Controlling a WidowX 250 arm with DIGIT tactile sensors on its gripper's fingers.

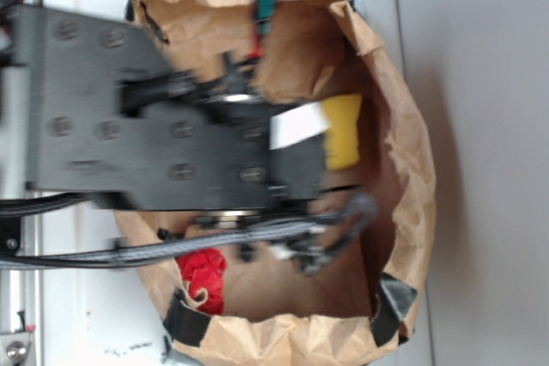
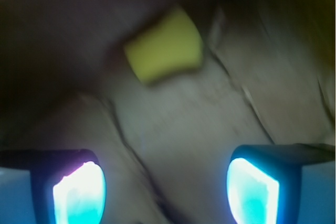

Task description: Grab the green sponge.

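The green sponge (image 1: 343,130), yellow in colour, was seen inside a brown paper bag (image 1: 403,152) that lay opened on a white bench (image 1: 489,83). In the exterior view the sponge was found toward the bag's far inner wall, partly covered by the black body of the robot arm (image 1: 146,117), which was stretched across the bag's mouth. A red wrinkly lump (image 1: 204,273) was seen lower in the bag, near the rim and well apart from the sponge, beside a bundle of black cables (image 1: 249,237).

In the wrist view the pincer (image 2: 165,187) was shown with its two fingers (image 2: 79,192) held wide apart, and nothing was gripped between them. The sponge (image 2: 165,45) was seen ahead of the fingertips, resting on the creased paper floor of the bag and untouched by either finger. Both views were blurred, so finer detail could not be made out.
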